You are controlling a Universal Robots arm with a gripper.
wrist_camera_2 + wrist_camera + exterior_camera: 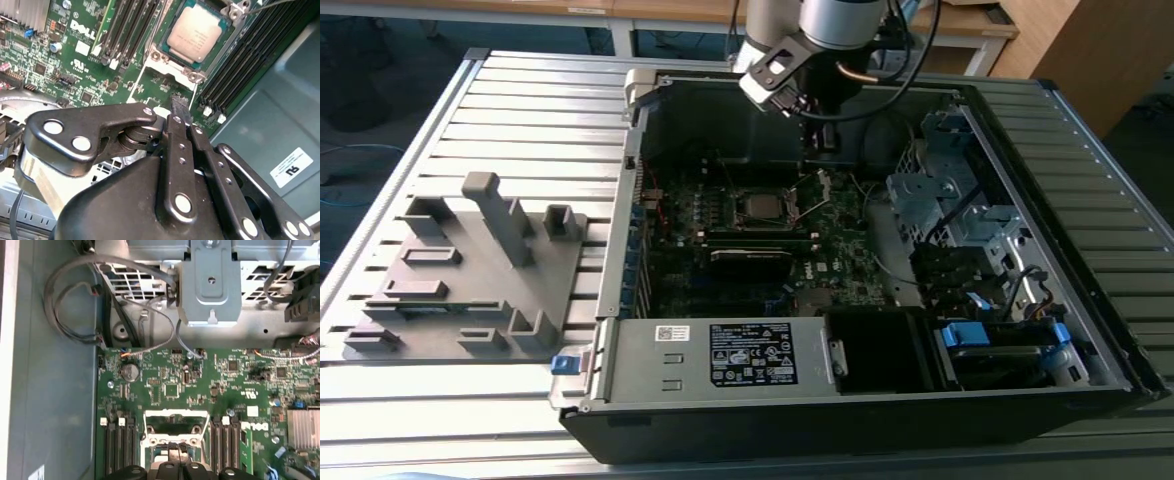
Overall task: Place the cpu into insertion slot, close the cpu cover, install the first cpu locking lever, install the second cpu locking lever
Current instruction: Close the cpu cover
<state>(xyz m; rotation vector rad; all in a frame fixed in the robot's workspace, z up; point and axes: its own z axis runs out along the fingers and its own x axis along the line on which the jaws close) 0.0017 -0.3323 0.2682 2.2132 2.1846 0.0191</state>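
Note:
The cpu (195, 34) lies flat in the insertion slot (172, 62), its silver top and green edge uncovered; in the exterior view the cpu (759, 207) is mid-motherboard. The cpu cover (176, 414) looks swung back from the chip, with the board showing through its window. A thin wire lever (270, 5) stands raised beside the socket. My gripper (180, 102) hangs above the board just past the cover's hinge side. Its fingers are pressed together with nothing between them. The exterior view puts the gripper (819, 140) high over the case's far side.
The open computer case (620, 300) lies on a slatted metal table. Black memory slots (125, 30) flank the socket. A grey metal drive cage (947, 200) and loose cables (75, 300) sit close by. A grey fixture (467, 270) stands at the exterior view's left.

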